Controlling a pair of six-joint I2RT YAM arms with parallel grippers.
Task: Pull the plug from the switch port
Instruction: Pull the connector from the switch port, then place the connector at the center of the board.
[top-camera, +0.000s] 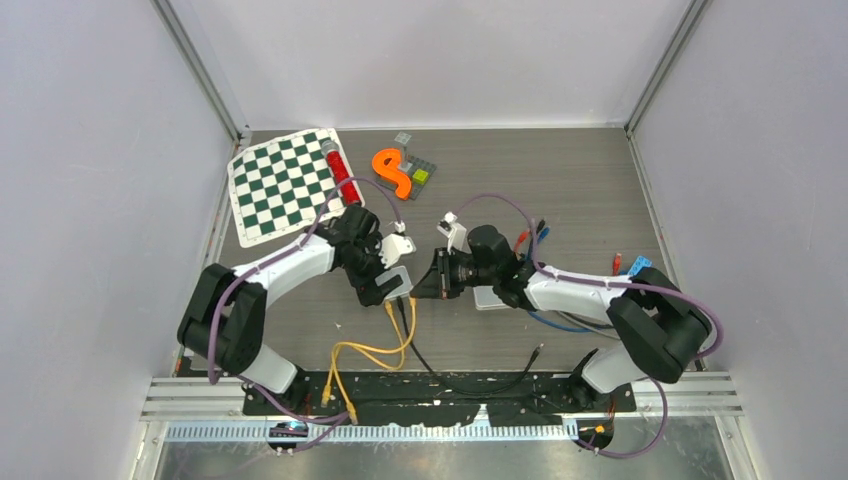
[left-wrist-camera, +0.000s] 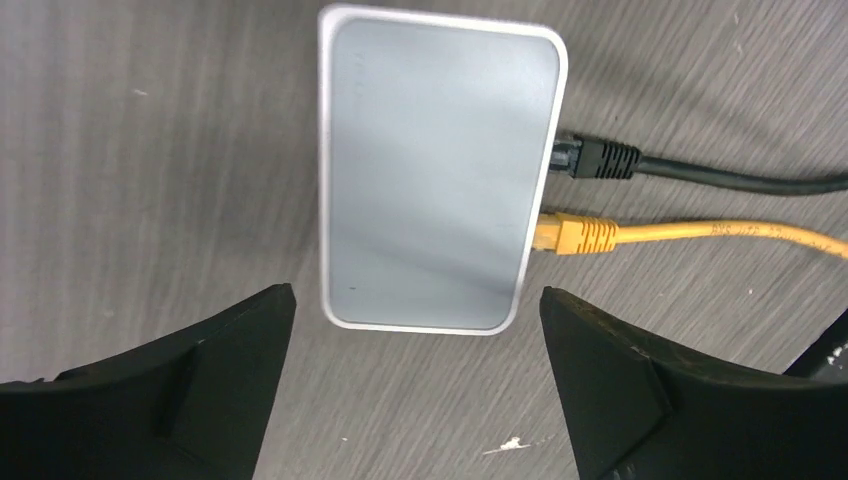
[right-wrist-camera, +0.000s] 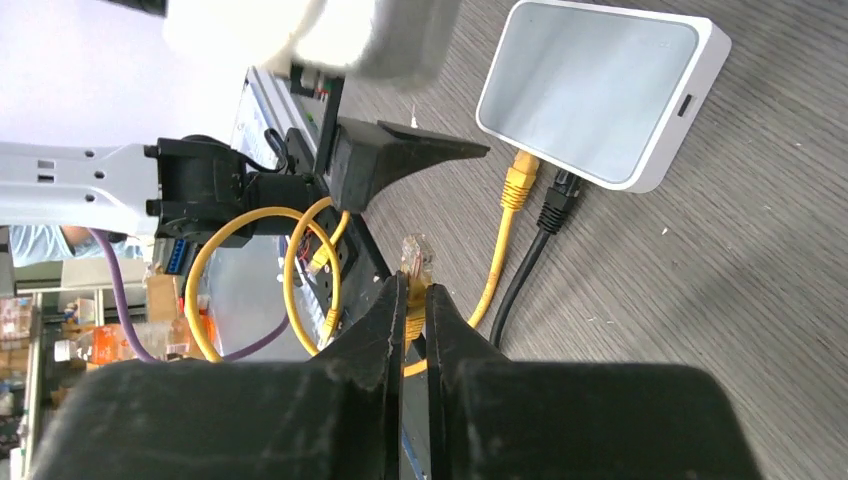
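Right gripper (right-wrist-camera: 410, 288) pinches a yellow plug (right-wrist-camera: 415, 255) clear of the switch (right-wrist-camera: 590, 90), left gripper (left-wrist-camera: 417, 293) gapes over it; pulling looks done, next lay the plug down.

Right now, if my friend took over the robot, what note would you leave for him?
Left gripper: open, hanging over the switch, with a finger on each side and neither touching it.
Right gripper: shut on a yellow cable just behind its clear plug, which is held in the air away from the switch.
Switch: flat on the table, with a black cable and a second yellow cable plugged in.
Done: the held plug is out of its port.
Left: probably just setting that cable down.
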